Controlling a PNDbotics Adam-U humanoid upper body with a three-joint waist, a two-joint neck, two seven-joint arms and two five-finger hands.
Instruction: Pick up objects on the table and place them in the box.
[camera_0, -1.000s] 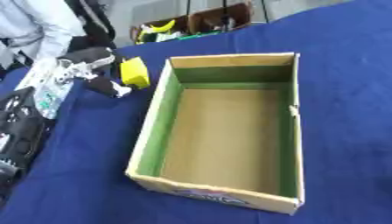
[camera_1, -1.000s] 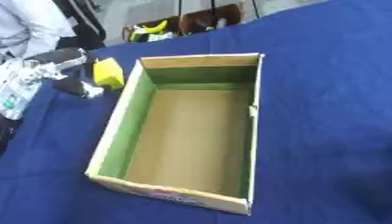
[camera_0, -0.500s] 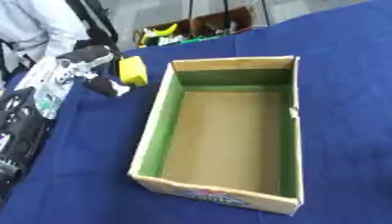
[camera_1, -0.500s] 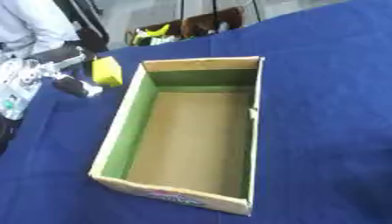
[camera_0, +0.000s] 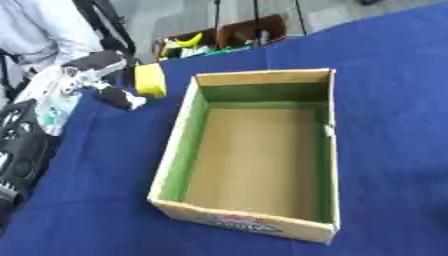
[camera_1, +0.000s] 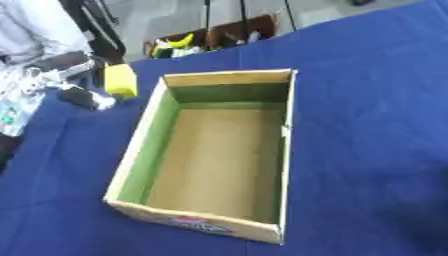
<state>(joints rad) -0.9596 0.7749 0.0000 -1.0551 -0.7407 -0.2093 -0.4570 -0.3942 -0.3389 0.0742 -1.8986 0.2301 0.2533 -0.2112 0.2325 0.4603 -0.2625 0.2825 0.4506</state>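
An open cardboard box (camera_0: 254, 150) with green inner walls sits in the middle of the blue counter (camera_0: 394, 100); its floor shows bare, though the near wall hides a strip of the floor behind it. A printed mark on that outer near wall is too blurred to read. Beside the box's far left corner is a yellow block (camera_0: 150, 80) at the fingers of a robot hand, apart from the box. Just left of the block are the hand's dark, white-tipped fingers. Further left, at the counter's left edge, is the white back of the hand with its teal print. Black robot parts (camera_0: 19, 150) fill the left edge lower down, joined to the hand. No other hand shows clearly anywhere else
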